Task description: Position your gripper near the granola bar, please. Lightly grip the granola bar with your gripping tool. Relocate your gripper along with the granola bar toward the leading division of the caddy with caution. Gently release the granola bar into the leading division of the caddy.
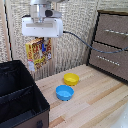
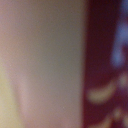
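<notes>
My gripper (image 1: pixel 42 39) hangs high at the back of the exterior view, white head with fingers on the granola bar (image 1: pixel 38 53), a yellow, orange and red carton with a white patch that dangles below the head, well above the table. The gripper is shut on it. The black caddy (image 1: pixel 24 109) stands at the exterior view's lower left, split by a divider (image 1: pixel 15 92); the front compartment by the wall with the small grey tab (image 1: pixel 39 123) lies below and left of the bar. The wrist view is filled by the blurred carton surface (image 2: pixel 102 70).
A yellow bowl (image 1: pixel 71 79) and a blue bowl (image 1: pixel 64 92) sit on the wooden table (image 1: pixel 95 102) right of the caddy. A brown drawer cabinet (image 1: pixel 111 44) stands at the back right. A black cable (image 1: pixel 82 42) runs from the gripper toward it.
</notes>
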